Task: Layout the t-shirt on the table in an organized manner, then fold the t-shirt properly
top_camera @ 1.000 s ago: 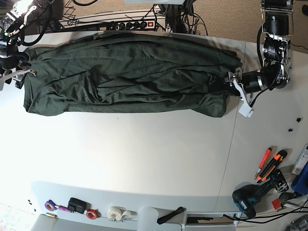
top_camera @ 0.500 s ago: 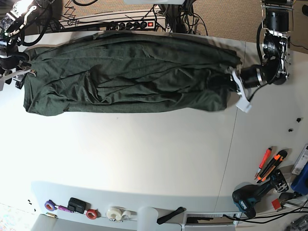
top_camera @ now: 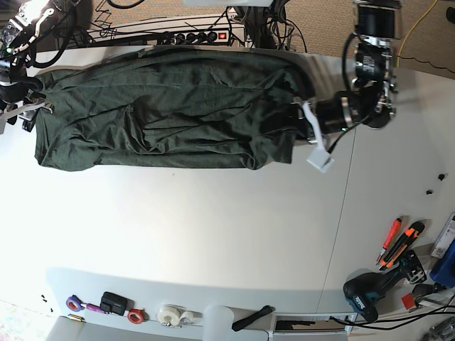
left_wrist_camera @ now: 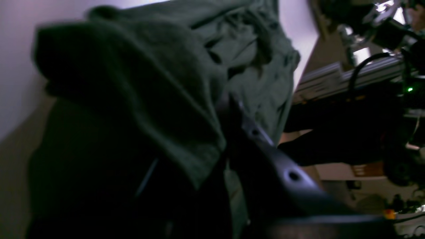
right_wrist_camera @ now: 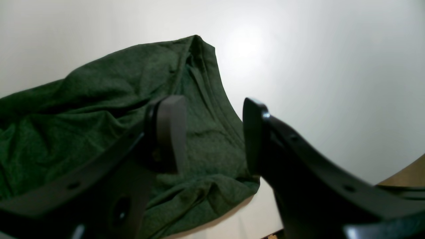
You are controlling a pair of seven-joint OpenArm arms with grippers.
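Observation:
The dark green t-shirt [top_camera: 163, 114] lies spread in wrinkles across the far part of the white table [top_camera: 213, 227]. My left gripper [top_camera: 304, 122] is at the shirt's right end, shut on a bunch of cloth. The left wrist view shows the fabric [left_wrist_camera: 139, 99] draped over a dark finger [left_wrist_camera: 265, 149], close up and blurred. My right gripper [top_camera: 30, 106] sits at the shirt's left end. In the right wrist view its fingers [right_wrist_camera: 167, 132] stand apart above the shirt's corner [right_wrist_camera: 99, 116], and the gripper [right_wrist_camera: 211, 136] is open with nothing between them.
A power strip [top_camera: 192, 34] and cables run along the far edge. Orange-handled tools [top_camera: 399, 243] and a drill [top_camera: 370, 293] lie at the right front. Tape rolls [top_camera: 170, 315] and small items line the near edge. A thin seam [top_camera: 340, 227] crosses the table's right side.
My left gripper closed on the shirt's right end and moved left with it, so the shirt's right edge now lies further in. The right arm has not moved.

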